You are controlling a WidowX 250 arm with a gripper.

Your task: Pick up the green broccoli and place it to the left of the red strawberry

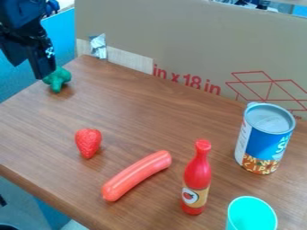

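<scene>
The gripper [30,70] hangs, fingers [43,64] spread, by the green broccoli [58,81], perhaps touching it.

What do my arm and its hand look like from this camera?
The visible part of the arm is very dark, near black, and bulky. The hand is black too, with angular, flat-sided parts that narrow downward. Small white markings sit on one side of it, too small to make out.

Black arm [23,15] at upper left, claw [30,71] downward, its fingers apparently apart.
</scene>
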